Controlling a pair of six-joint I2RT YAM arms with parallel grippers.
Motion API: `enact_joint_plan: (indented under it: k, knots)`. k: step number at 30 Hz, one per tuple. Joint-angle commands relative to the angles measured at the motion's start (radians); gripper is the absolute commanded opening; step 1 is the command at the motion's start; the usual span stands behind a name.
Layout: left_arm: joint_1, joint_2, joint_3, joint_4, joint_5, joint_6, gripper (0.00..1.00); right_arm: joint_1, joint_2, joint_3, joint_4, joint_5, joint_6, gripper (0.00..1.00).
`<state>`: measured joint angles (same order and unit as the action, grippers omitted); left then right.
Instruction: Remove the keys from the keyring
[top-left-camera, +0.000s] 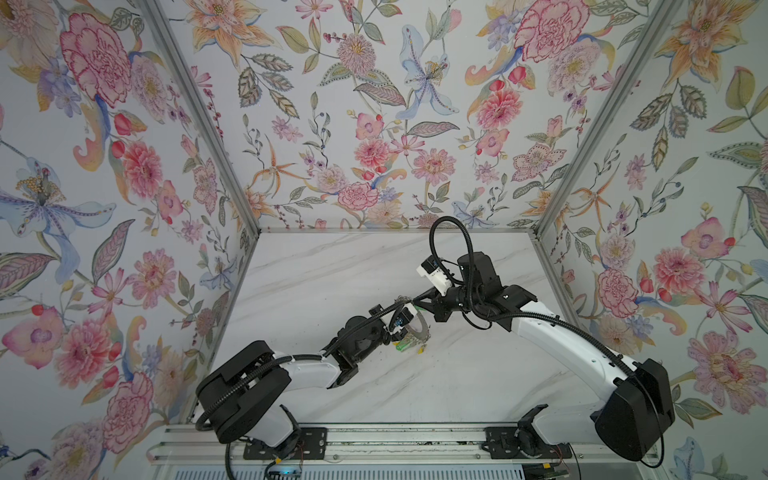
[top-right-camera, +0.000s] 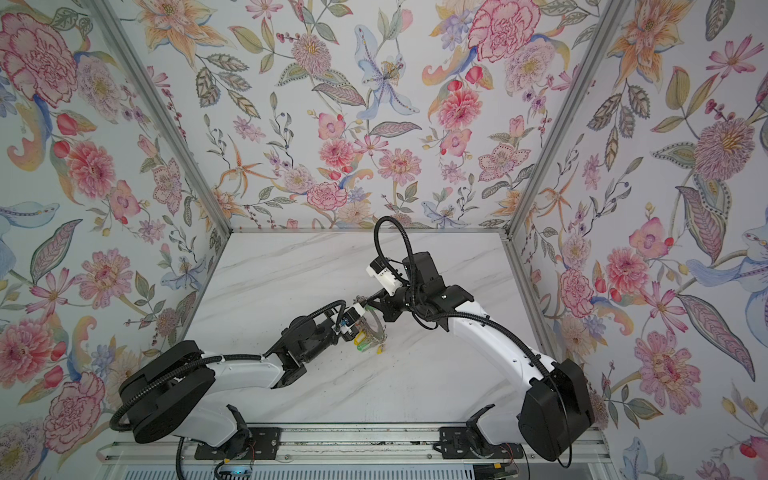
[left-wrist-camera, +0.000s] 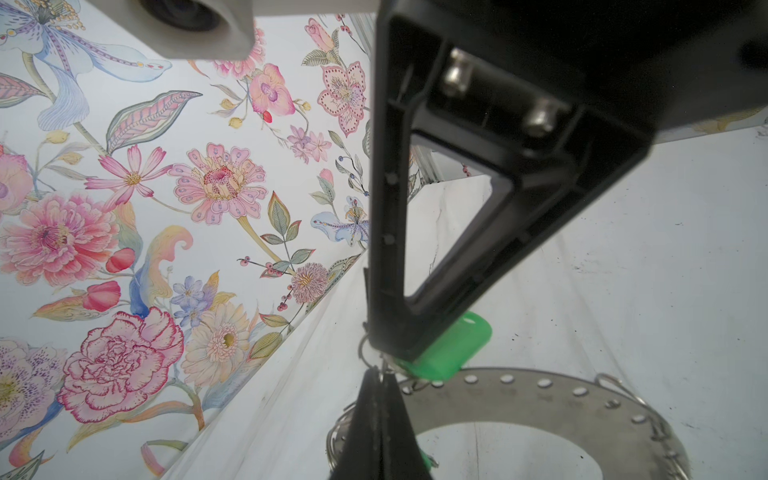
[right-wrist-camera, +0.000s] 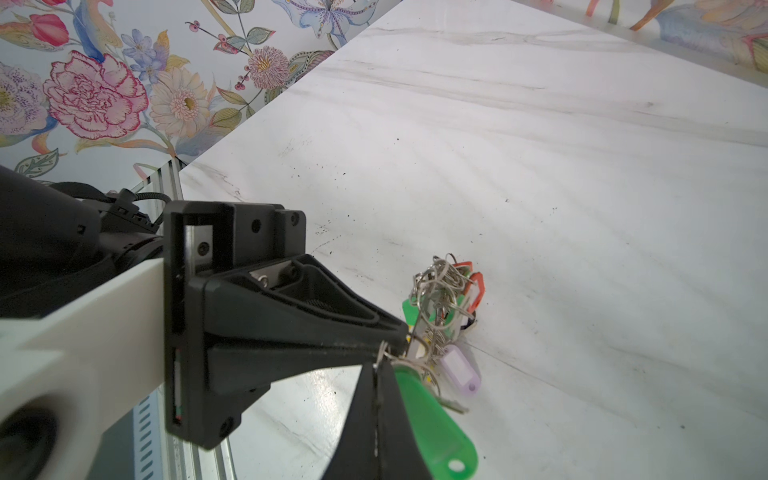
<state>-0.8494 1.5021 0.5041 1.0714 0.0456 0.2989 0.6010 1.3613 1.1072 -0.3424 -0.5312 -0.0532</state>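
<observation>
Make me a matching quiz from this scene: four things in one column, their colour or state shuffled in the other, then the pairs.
Things:
1 keyring
2 tag nearest the right wrist camera
3 table
4 left gripper

Colour or state:
A shut
B white marble
C grey metal, holes round the rim
D green

Pairs: 1-C; 2-D; 3-B; 4-A

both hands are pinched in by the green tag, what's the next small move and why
Probably ease the right hand slightly away from the left hand. Both are shut, tips nearly meeting: the left seems to hold the keyring by its rim, the right the split ring carrying the green tag. A short pull should show whether that ring slides free.
</observation>
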Motion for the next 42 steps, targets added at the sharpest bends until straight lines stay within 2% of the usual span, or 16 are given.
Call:
enact_joint_plan:
  k: [1,9,21,27,42]
  knots:
    - [0.015,0.034,0.06,-0.146,-0.067,-0.033,0.0,0.019,-0.027,0.058,-0.01,-0.085,-0.033,0.01]
    - [0.032,0.043,0.069,-0.161,-0.052,-0.096,0.0,0.02,-0.054,0.037,-0.024,0.003,-0.053,0.0]
    - [0.079,0.017,0.057,-0.156,0.001,-0.165,0.0,0.019,-0.11,-0.036,0.065,0.168,-0.052,0.0]
    - [0.104,0.037,0.053,-0.14,0.024,-0.207,0.0,0.022,-0.151,-0.069,0.105,0.212,-0.05,0.0]
    - [0.153,0.052,0.09,-0.168,0.103,-0.27,0.0,0.033,-0.196,-0.096,0.141,0.236,-0.063,0.0]
